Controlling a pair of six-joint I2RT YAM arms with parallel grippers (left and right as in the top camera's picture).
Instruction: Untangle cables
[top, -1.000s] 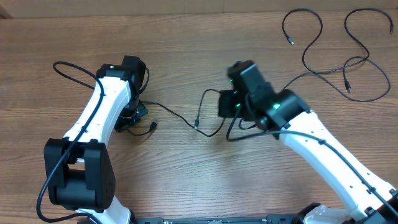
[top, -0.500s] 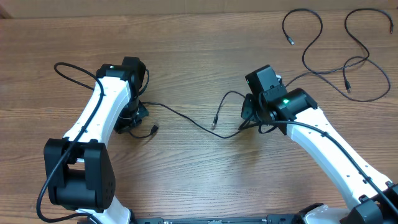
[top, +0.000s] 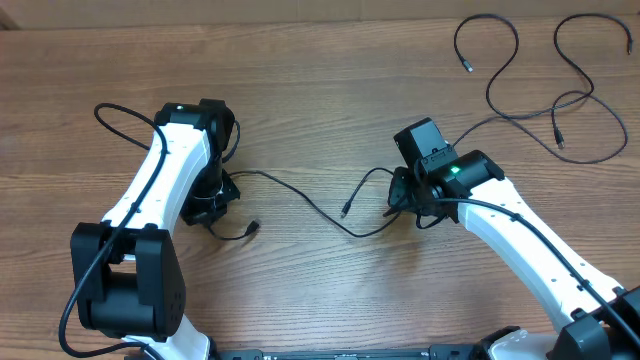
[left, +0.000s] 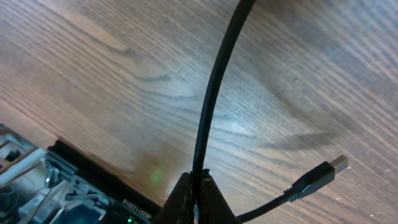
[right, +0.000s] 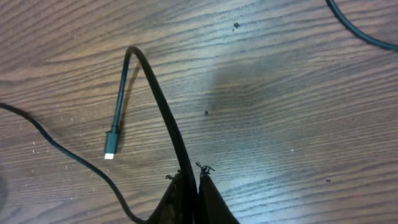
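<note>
The cables are thin black cords. One cable (top: 300, 197) runs across the table between both arms. My left gripper (top: 210, 203) is shut on it near a plug end (top: 252, 227). In the left wrist view this cable (left: 214, 81) rises from my shut left gripper (left: 198, 182), and the plug (left: 323, 174) lies to the right. My right gripper (top: 405, 203) is shut on a cable loop (top: 375, 172) ending in a plug (top: 345, 211). From the right wrist, that cable (right: 158, 93) arches out of my right gripper (right: 191, 179) down to its plug (right: 111, 151).
Two more loose cables lie at the far right: a loop (top: 490, 30) with a plug (top: 466, 66), and a longer curving one (top: 590, 90). A second cord (right: 62, 155) crosses the left of the right wrist view. The wooden table (top: 320, 80) bears everything.
My right gripper has moved right with its cable, drawing the plug and loop away from the left arm. The cord between the arms now lies longer. The left arm has barely shifted.
</note>
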